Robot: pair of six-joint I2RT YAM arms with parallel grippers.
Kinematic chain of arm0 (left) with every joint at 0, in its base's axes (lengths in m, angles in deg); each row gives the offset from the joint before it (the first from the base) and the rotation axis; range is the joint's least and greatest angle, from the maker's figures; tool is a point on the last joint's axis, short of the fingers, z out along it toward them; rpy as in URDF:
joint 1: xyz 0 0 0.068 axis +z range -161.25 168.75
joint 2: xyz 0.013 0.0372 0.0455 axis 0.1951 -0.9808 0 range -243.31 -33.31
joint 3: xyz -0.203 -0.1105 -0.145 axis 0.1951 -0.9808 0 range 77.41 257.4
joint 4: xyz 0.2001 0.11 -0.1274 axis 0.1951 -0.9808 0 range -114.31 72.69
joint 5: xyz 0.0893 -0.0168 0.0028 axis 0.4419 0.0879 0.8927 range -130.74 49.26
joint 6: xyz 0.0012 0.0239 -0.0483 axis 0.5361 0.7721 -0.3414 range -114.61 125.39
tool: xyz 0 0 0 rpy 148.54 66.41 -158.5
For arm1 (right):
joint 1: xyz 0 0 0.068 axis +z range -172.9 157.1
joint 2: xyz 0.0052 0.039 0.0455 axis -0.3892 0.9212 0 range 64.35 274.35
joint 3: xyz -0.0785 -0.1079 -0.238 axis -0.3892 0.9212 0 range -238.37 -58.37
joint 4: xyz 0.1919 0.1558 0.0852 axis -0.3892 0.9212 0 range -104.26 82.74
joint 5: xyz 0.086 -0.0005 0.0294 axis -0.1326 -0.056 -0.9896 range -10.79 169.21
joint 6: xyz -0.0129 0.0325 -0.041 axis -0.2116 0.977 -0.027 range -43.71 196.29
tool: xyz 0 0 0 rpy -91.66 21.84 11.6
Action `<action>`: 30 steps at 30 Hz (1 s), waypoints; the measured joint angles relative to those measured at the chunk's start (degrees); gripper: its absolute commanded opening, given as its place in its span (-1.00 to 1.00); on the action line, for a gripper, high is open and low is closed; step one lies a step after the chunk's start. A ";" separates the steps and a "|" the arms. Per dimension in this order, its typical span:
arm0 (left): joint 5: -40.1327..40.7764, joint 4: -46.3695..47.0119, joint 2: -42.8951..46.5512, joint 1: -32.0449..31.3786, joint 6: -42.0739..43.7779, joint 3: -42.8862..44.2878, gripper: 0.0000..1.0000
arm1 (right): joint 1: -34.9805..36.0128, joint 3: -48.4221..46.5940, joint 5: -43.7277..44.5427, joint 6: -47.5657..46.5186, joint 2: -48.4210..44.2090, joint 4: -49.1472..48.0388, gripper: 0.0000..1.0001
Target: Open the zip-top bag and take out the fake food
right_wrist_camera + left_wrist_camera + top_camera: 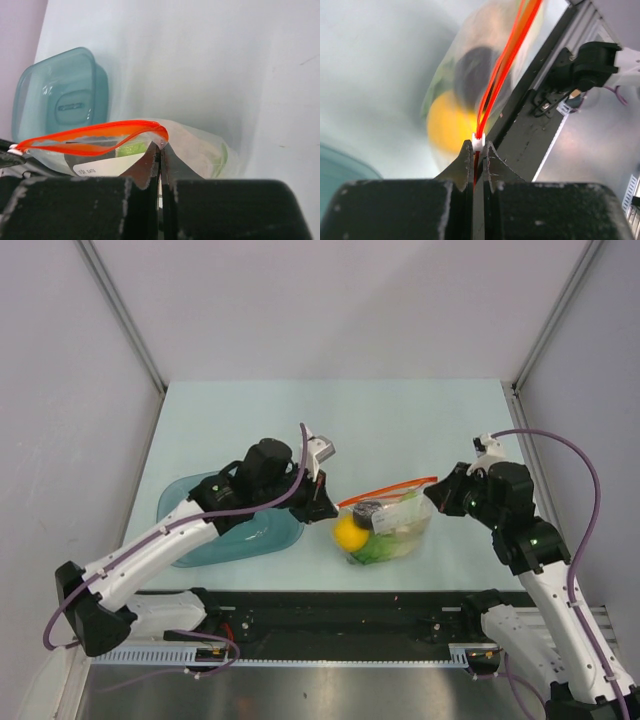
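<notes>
Teal tray [262, 538] on pale table [400, 430]

clear zip-top bag [412, 524], red-orange zip strip [388, 491]; yellow-orange fruit [349, 533]; green lettuce [378, 552]; translucent teal tray [172, 502]; pale mint table [400, 420]

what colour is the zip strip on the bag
Bright red-orange. The zip strip of the zip-top bag shows best in the right wrist view.

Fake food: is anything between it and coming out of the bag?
Yes: the fake food lies enclosed in the zip-top bag. Its red zip strip bows apart, so the mouth looks partly open, but left gripper and right gripper both pinch the strip's ends, neither free to reach in.
</notes>
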 measured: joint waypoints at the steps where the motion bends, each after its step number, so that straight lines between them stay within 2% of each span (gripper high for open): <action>1: 0.79 -0.81 0.42 0.24 -0.26 -0.22 -1.00 | -0.24 0.00 0.70 -0.02 0.00 0.00 -1.00; 8: 4.39 -5.38 4.74 1.90 -2.89 -2.03 -1.00 | -1.20 0.44 2.51 -0.76 0.09 -1.86 -1.00; 18: 2.86 -4.92 9.14 2.01 -4.85 -5.05 -1.00 | -1.16 0.70 -1.07 -1.73 2.60 -5.40 -1.00; 19: 1.97 -4.28 9.66 2.05 -5.07 -5.73 -1.00 | -1.16 0.68 -1.53 -1.88 3.26 -5.92 -0.95; 20: 1.11 -3.74 10.01 2.12 -5.22 -6.25 -1.00 | -1.18 0.52 -1.92 -1.99 4.66 -6.23 -0.81; 21: 0.20 -2.86 10.34 2.19 -5.70 -6.95 -1.00 | -1.18 0.04 -2.27 -1.99 5.90 -6.03 -0.47; 22: -1.05 -1.33 10.75 2.23 -6.38 -8.15 -1.00 | -1.20 -1.31 -2.60 -1.90 8.17 -5.16 -0.31; 23: -2.03 -0.44 10.82 2.32 -7.13 -8.87 -1.00 | -1.36 -2.82 -2.56 -1.60 10.25 -4.61 0.00; 26: -5.38 4.28 10.40 2.47 -10.54 -11.54 -1.00 | -2.03 -7.45 -2.38 -0.24 16.48 -2.64 0.35; 29: -7.98 10.54 8.63 2.29 -14.21 -12.74 -0.99 | -2.34 -9.90 -2.32 1.95 17.05 2.62 0.60; 30: -8.44 12.09 7.98 2.19 -15.02 -12.83 -1.00 | -2.34 -10.25 -2.32 2.51 16.81 3.58 0.61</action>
